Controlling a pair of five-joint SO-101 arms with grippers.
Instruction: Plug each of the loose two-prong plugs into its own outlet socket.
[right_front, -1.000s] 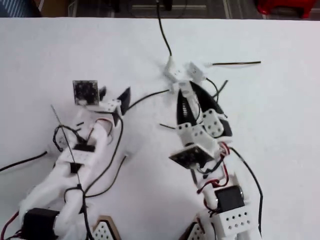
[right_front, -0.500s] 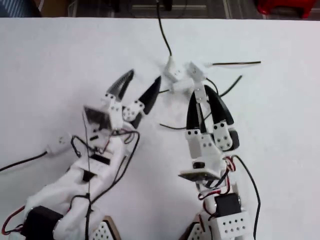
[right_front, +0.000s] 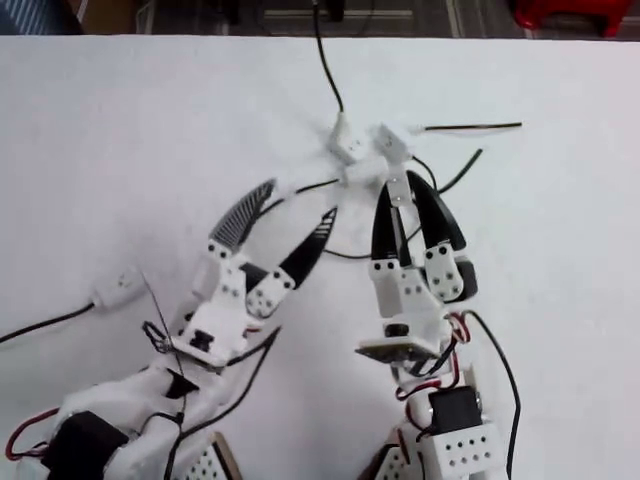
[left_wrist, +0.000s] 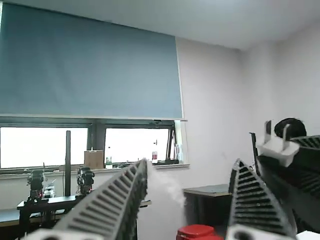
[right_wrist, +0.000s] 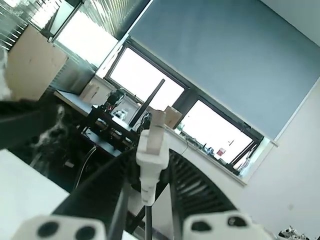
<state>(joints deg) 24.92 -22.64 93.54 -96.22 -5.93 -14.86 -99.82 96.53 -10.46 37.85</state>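
Observation:
My right gripper (right_front: 400, 190) is shut on a white two-prong plug (right_front: 397, 188), just in front of the white outlet sockets (right_front: 346, 148) at the table's far middle. In the right wrist view the plug (right_wrist: 151, 149) stands prongs-up between the gripper (right_wrist: 150, 167) fingers. My left gripper (right_front: 300, 200) hangs open and empty, left of the right one and short of the sockets. The left wrist view has its open gripper (left_wrist: 190, 165) and, farther off, the held plug (left_wrist: 276, 146). Another white outlet socket on a black cord lies at the left.
A black cable (right_front: 326, 62) runs from the sockets off the table's far edge. Thin black cords (right_front: 470, 126) trail right of the sockets and between the arms. The white table (right_front: 120, 120) spreads to the far left and right.
My left gripper swung in from the left, opened wide, then drew back toward the near side, uncovering the outlet socket at the left. My right gripper turned and straightened a second ago, then held still.

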